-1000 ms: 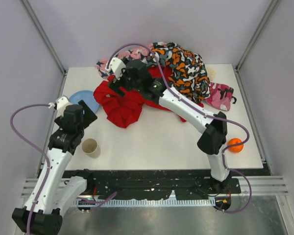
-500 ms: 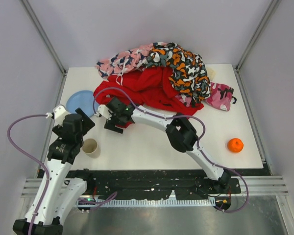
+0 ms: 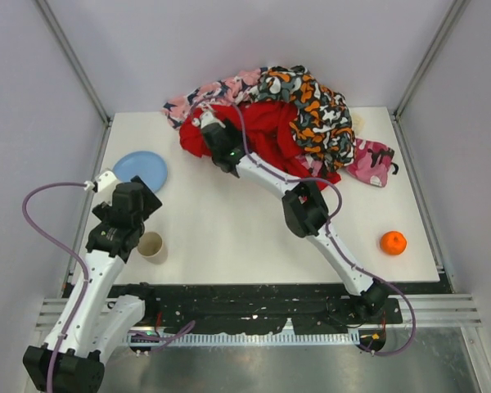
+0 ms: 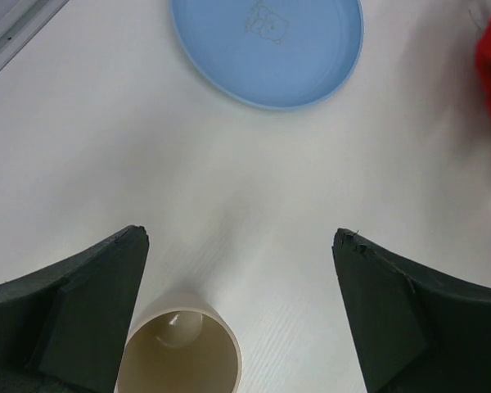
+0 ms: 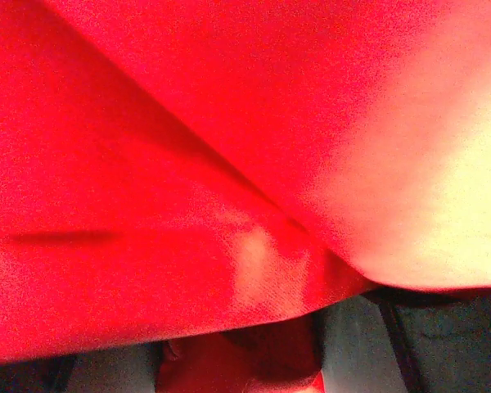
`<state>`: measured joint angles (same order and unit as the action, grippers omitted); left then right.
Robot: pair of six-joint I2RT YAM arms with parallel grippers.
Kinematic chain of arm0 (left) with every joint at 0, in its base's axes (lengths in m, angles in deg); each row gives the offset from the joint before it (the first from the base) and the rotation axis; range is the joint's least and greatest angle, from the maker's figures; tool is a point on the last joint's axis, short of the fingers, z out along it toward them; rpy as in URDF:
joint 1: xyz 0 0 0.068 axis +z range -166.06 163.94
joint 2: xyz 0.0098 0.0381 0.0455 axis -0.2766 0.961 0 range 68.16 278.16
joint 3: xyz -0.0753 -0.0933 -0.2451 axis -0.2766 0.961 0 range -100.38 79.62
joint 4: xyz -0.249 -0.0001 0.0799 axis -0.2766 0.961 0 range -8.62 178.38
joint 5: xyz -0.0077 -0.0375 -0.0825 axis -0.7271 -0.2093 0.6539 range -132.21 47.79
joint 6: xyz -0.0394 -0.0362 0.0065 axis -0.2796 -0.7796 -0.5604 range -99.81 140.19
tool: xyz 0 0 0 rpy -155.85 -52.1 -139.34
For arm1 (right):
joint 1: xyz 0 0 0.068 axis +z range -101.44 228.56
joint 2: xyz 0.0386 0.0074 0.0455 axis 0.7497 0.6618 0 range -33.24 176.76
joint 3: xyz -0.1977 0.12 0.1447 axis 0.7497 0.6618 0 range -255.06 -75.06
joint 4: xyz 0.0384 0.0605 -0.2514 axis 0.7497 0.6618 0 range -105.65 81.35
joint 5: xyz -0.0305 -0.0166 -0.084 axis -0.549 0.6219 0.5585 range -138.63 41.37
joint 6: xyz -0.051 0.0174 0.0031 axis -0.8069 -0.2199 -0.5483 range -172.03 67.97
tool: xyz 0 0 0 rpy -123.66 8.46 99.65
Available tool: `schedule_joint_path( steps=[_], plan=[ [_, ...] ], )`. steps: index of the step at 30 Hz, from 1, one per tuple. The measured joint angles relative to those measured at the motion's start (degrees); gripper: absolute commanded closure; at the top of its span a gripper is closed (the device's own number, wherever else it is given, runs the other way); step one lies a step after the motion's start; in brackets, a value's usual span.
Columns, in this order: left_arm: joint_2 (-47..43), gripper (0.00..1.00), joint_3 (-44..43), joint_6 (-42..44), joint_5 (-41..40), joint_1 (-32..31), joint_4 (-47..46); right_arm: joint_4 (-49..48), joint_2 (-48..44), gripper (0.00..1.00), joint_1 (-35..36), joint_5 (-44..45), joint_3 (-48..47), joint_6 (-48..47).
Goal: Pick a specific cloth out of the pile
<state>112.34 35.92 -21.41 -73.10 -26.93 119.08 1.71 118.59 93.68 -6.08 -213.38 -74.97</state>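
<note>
The pile lies at the back of the table: a big red garment [image 3: 266,139], an orange camouflage piece [image 3: 315,106], a pink patterned piece [image 3: 217,90] and a magenta camouflage piece [image 3: 368,160]. The plain white cloth is hidden. My right gripper [image 3: 217,141] is at the red garment's left end. In the right wrist view red fabric [image 5: 188,164] fills the frame and bunches between the jaws [image 5: 245,360]. My left gripper [image 3: 139,196] is open and empty over bare table [image 4: 239,236], apart from the pile.
A blue plate [image 3: 141,169] [image 4: 268,45] lies at the left. A beige cup [image 3: 151,246] [image 4: 180,352] stands by my left gripper. An orange ball [image 3: 393,242] sits at the right. A cream scrap [image 3: 356,123] shows behind the pile.
My right gripper swung out to the near left with the red garment, then back to the pile, and the red fabric bunched up there. My left arm shifted slightly.
</note>
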Motion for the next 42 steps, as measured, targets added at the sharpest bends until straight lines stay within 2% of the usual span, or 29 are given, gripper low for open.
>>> schedule_joint_path(
  steps=[4,8,13,18,22,26,29,32,37,42],
  plan=[
    [3.78,0.00,-0.59,0.04,1.27,0.00,-1.99,-6.34,-3.61,0.34,-5.79,3.08,0.00,1.86],
    [8.83,0.00,-2.69,0.61,3.96,0.00,-4.39,-8.31,-8.72,0.31,-13.40,3.93,-0.90,5.14],
    [17.14,0.00,-8.11,3.06,9.31,0.00,-8.44,-7.17,-13.00,0.27,-25.59,2.29,-1.36,11.89],
    [29.68,0.00,-16.65,5.11,18.16,0.00,-13.14,-0.83,-12.11,0.21,-34.47,-3.82,-1.33,20.06],
    [43.12,0.01,-26.45,5.60,29.75,0.00,-16.35,2.49,-10.03,0.18,-35.56,-8.59,-0.57,23.71],
    [52.48,0.00,-30.56,4.00,39.69,-0.26,-21.99,4.57,-9.79,0.18,-34.51,-13.42,0.48,25.97],
    [58.77,0.00,-33.44,2.78,44.37,-1.14,-24.59,5.20,-9.79,0.18,-34.10,-16.33,0.48,27.15],
    [67.56,0.00,-42.01,2.49,47.19,-2.97,-24.63,6.08,-9.79,0.17,-34.18,-18.69,0.48,28.33],
    [78.77,0.00,-55.67,2.67,47.78,-6.99,-22.14,7.50,-9.79,0.17,-34.36,-21.20,0.48,29.59],
    [83.34,0.01,-63.84,5.44,38.45,-10.56,-14.43,7.98,-9.84,0.15,-33.94,-22.29,1.73,29.53]
  ],
)
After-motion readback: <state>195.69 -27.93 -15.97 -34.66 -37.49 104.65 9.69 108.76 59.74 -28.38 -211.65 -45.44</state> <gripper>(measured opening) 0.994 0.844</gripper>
